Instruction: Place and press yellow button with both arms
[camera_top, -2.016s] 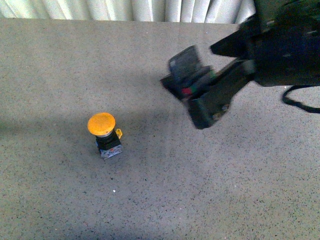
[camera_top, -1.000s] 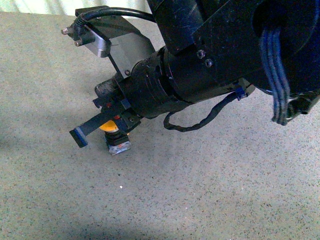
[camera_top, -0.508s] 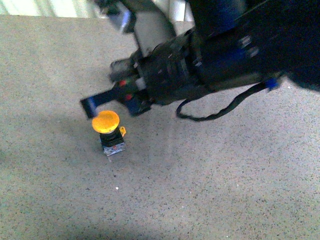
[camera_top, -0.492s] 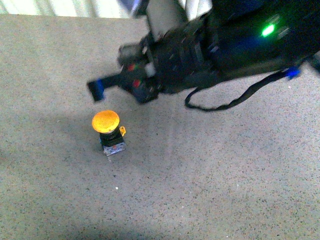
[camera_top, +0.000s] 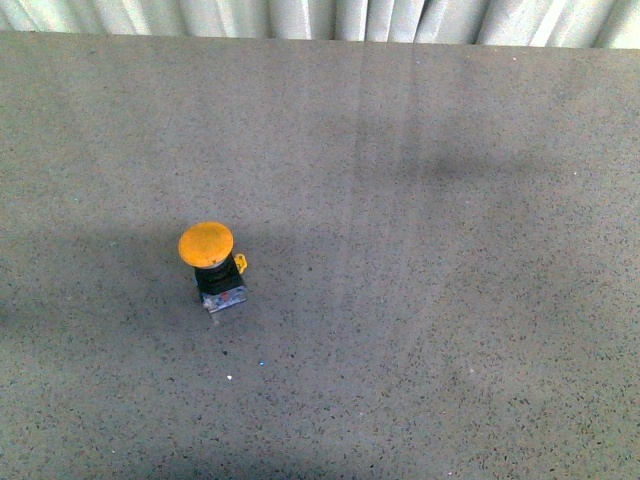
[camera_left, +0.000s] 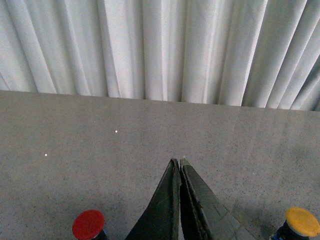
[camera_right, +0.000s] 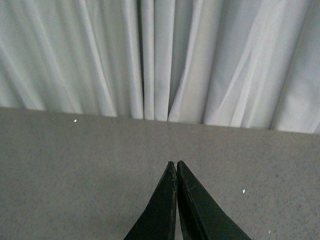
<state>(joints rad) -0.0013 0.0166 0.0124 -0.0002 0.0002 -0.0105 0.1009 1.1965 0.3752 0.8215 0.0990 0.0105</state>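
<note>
Now the yellow button (camera_top: 208, 262) stands upright — left gripper (camera_left: 179, 162) and right gripper (camera_right: 176, 164) closed on nothing — and an off-centre press could topple it.

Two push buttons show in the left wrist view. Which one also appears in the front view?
The yellow button, with the yellow-orange cap. The red button sits on the other side of the shut left end effector and is absent from the front view.
</note>
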